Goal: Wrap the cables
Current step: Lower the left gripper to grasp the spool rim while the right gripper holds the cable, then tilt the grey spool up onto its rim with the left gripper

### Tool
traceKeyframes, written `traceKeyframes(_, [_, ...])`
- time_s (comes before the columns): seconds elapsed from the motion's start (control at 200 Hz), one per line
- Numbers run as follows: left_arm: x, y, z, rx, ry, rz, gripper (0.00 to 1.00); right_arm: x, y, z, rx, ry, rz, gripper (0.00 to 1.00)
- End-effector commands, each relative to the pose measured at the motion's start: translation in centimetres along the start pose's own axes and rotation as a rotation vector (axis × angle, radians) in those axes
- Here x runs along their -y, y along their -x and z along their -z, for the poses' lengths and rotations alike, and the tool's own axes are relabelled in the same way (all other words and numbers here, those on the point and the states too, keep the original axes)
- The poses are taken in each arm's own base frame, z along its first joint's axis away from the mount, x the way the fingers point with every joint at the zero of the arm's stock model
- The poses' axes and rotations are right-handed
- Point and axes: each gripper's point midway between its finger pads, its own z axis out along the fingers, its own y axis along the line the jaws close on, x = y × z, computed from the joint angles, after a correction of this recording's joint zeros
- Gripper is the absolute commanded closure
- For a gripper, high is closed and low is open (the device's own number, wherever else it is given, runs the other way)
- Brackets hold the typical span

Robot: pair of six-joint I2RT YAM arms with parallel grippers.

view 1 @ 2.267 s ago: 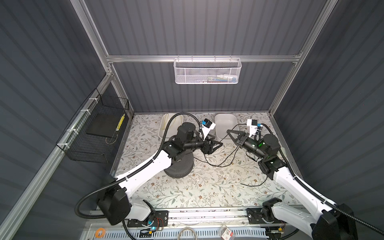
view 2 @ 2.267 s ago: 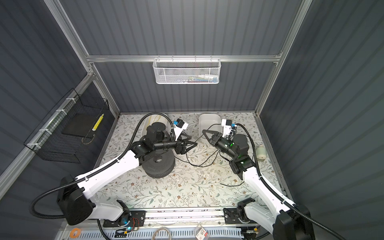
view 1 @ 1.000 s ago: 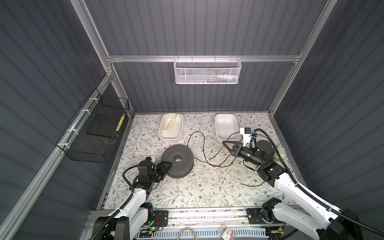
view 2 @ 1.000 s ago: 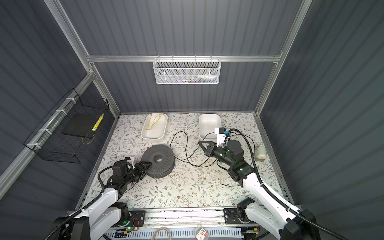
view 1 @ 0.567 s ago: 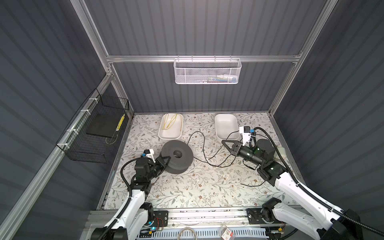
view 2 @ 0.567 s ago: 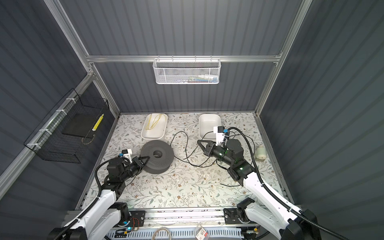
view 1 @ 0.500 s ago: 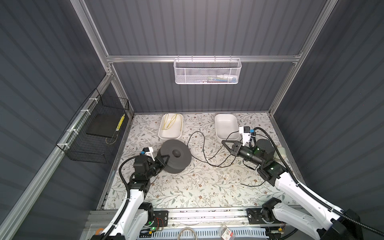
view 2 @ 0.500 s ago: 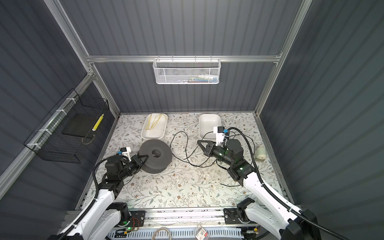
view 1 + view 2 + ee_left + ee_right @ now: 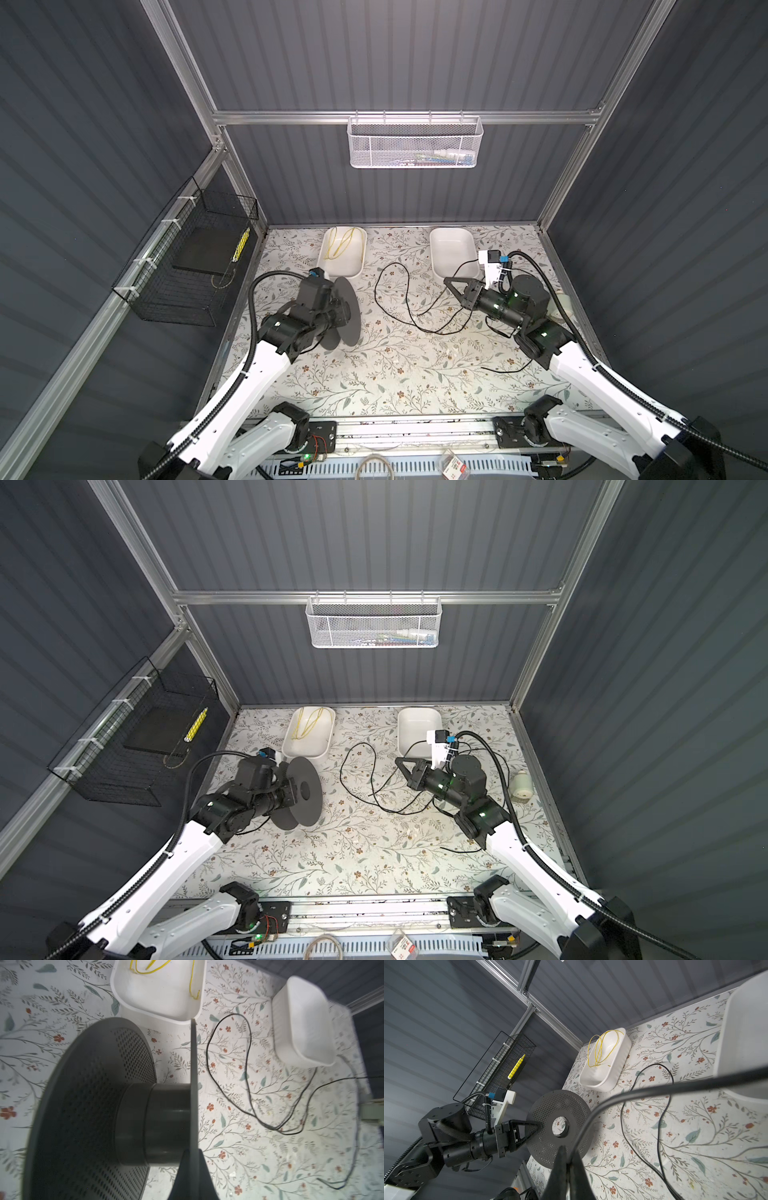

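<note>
The left claw (image 9: 538, 1124) is clamped on one flange of the spool (image 9: 348, 299). The spool is held on edge with its hub horizontal, at the left of the bench (image 9: 374, 374) and just near of the left tray (image 9: 350, 268). The right claw (image 9: 448, 281) is closed on the cable (image 9: 279, 1130) beside the near end of the right tray (image 9: 451, 249); the remaining cable lies in loose loops on the bench between spool and right claw.
</note>
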Motion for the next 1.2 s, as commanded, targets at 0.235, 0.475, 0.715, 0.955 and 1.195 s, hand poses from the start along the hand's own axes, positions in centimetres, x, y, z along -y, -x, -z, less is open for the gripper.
traceKeyframes(0.235, [4.9,2.3,-0.8,0.137,0.123,-0.108,1.0,-1.2,0.9,0.2,0.019,0.008,0.02,1.0])
traceKeyframes(0.475, [5.9,-0.2,-2.5,0.086,0.112,-0.1,1.0,-1.2,1.0,0.5,0.023,-0.009,0.029,1.0])
traceKeyframes(0.715, [5.8,-1.8,-3.5,0.055,0.108,-0.109,1.0,-1.4,0.8,0.1,0.022,-0.021,0.033,1.0])
traceKeyframes(0.955, [6.2,-2.7,-4.0,0.023,0.079,-0.143,0.88,-1.5,0.5,-0.7,0.009,-0.03,0.042,1.0])
traceKeyframes(1.195, [7.2,-1.7,-1.7,0.026,0.003,-0.203,0.47,-1.8,0.3,-1.6,-0.01,-0.03,0.055,1.0])
